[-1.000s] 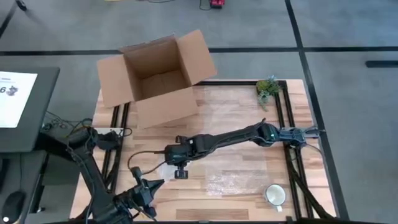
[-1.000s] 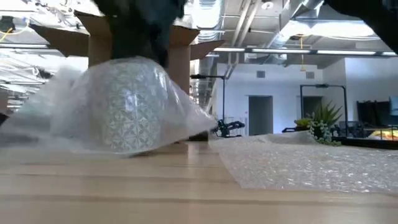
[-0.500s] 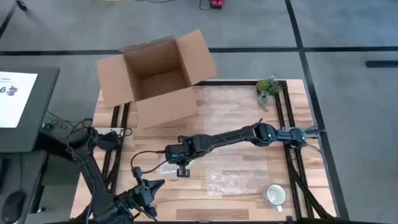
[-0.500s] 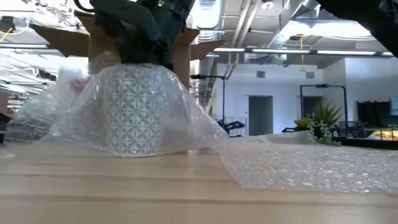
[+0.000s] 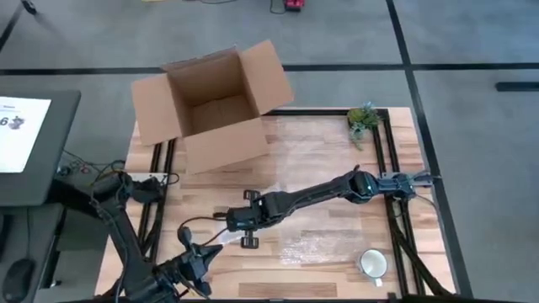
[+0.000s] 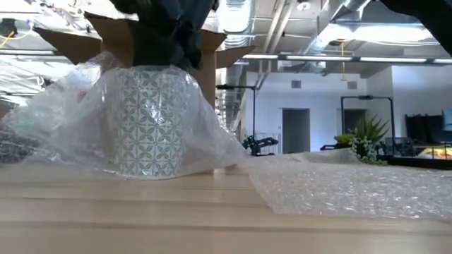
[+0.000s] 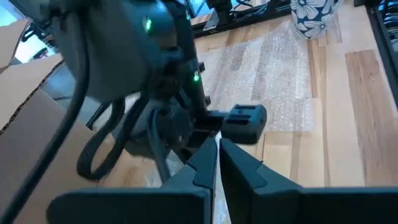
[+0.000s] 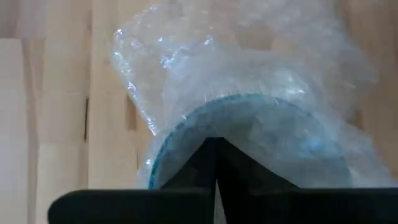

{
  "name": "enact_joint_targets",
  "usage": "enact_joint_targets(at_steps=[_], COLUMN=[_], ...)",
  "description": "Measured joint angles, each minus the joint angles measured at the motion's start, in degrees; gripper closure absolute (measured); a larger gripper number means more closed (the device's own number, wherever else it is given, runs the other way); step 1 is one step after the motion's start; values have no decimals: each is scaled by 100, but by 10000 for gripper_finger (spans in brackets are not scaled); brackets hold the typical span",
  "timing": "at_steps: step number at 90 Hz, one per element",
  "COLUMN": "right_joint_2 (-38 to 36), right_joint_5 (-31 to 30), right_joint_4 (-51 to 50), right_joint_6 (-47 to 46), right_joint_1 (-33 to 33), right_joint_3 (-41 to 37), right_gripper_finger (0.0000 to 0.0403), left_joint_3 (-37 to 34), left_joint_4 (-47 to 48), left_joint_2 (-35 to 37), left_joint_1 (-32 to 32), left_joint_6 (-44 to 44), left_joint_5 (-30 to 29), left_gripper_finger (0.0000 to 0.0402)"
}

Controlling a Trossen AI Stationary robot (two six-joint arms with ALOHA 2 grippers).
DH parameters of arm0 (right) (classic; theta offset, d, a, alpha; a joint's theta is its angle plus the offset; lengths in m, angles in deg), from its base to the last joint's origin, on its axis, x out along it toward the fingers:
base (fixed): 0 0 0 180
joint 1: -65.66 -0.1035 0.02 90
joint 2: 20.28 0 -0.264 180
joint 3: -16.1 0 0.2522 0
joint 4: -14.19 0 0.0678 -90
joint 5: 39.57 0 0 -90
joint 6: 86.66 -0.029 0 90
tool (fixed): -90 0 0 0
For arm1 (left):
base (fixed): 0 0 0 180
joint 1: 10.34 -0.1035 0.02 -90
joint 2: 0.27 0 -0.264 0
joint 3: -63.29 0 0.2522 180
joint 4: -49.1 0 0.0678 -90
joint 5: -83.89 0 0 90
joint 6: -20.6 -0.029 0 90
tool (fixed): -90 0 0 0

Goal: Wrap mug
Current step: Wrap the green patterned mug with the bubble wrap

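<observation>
With fingertips pinched together, right end effector (image 8: 214, 144) sits on the rim of the wrapped mug (image 6: 150, 120).
Mug upright on table (image 5: 337, 240) near front-left, bubble wrap (image 6: 205, 134) draped over it. Left end effector (image 5: 221, 247) clenched, just beside. Second mug (image 5: 373, 264) stands front-right, well apart.

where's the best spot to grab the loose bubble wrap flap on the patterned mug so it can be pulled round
Probably the free skirt of bubble wrap that drapes onto the table beside the upright patterned mug. It lies loose and low there, so a level approach from that side should pinch film only. The right gripper already sits over the mug's rim, shut on wrap; the left gripper waits nearby.
</observation>
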Motion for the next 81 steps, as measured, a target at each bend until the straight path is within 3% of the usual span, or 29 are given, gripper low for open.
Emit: enact_joint_targets(at_steps=[37, 50, 81], right_joint_2=[-494, -399, 85], right_joint_5=[-1033, -1031, -897], right_joint_4=[198, 601, 273], right_joint_6=[44, 285, -17], right_joint_1=[-303, -204, -13], right_joint_3=[17, 18, -29], right_gripper_finger=[403, 403, 403], left_joint_3=[0, 0, -4], left_joint_4=[46, 50, 98], left_joint_2=[0, 0, 0], left_joint_1=[59, 57, 57], left_joint_6=[-15, -13, -11], left_joint_5=[-4, 0, 11], left_gripper_finger=[402, 402, 402])
